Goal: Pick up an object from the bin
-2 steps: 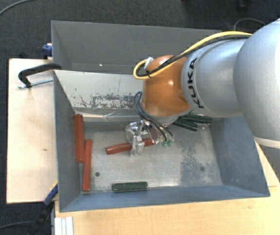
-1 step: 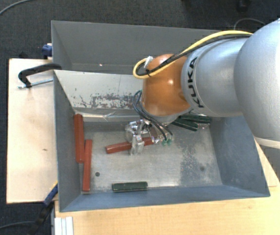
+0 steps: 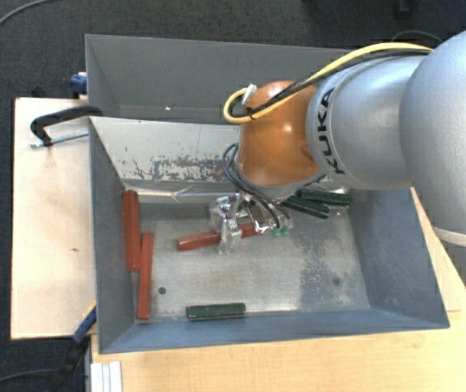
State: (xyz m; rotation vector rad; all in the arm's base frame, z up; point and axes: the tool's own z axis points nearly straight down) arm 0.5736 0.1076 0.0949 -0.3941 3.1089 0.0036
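Hovering low at the middle of the bin [image 3: 107, 243], the gripper [image 3: 231, 225] sits over the right end of a red stick [image 3: 196, 241] lying flat on the floor. I cannot tell whether its jaws are open or closed. Nothing looks lifted, so gripping and raising likely remain.

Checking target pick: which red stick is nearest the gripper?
The red stick mid-floor, its right end at the gripper; the other two lie against the left wall.
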